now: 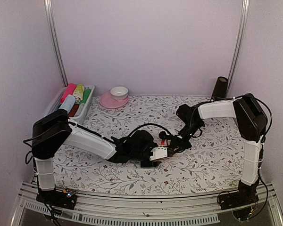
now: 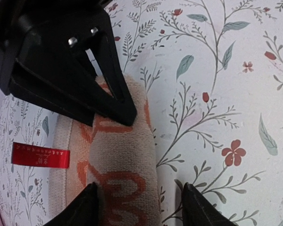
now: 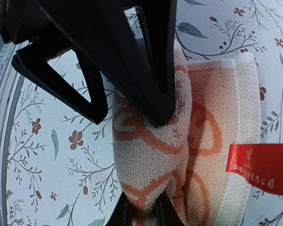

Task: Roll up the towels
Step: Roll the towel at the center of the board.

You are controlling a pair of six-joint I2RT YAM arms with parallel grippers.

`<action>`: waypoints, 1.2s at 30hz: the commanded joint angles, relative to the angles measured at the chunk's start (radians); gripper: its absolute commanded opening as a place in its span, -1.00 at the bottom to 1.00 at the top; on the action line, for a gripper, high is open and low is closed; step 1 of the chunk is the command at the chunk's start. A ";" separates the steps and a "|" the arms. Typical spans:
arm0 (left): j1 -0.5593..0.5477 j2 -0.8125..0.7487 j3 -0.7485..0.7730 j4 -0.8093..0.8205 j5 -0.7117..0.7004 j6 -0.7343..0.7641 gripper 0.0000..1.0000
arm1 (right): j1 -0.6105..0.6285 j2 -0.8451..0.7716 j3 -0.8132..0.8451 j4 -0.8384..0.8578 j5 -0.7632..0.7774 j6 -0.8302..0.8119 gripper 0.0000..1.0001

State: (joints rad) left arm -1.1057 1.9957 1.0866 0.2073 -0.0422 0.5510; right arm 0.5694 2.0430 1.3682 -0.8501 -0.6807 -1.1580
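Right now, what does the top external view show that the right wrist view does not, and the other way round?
Only the top view shows the pink saucer with its cup and the basket at the back left. Only the wrist view shows the right gripper pinching the rolled part of the peach-orange towel. Both show the towel, from above only partly, and the floral sheet.

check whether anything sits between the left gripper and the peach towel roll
Nothing visible does. The left gripper stands open astride the rolled peach towel; the right gripper pinches the same roll further along.
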 commanded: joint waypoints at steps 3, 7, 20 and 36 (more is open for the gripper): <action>-0.015 0.046 0.036 -0.047 -0.054 0.004 -0.02 | 0.004 0.042 0.007 -0.063 0.004 0.020 -0.83; -0.015 0.063 0.038 -0.087 -0.094 -0.033 -0.22 | 0.004 0.037 0.012 -0.061 0.005 0.024 -0.78; 0.040 0.088 0.047 -0.201 -0.044 -0.253 -0.56 | -0.107 -0.143 -0.025 0.002 -0.017 0.043 -0.19; 0.219 0.172 0.240 -0.344 0.433 -0.575 -0.53 | -0.124 -0.280 -0.214 0.142 -0.105 -0.102 -0.16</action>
State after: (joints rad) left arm -0.9386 2.0975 1.2961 -0.0113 0.2405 0.0887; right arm 0.4114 1.8023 1.2140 -0.7753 -0.7616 -1.2026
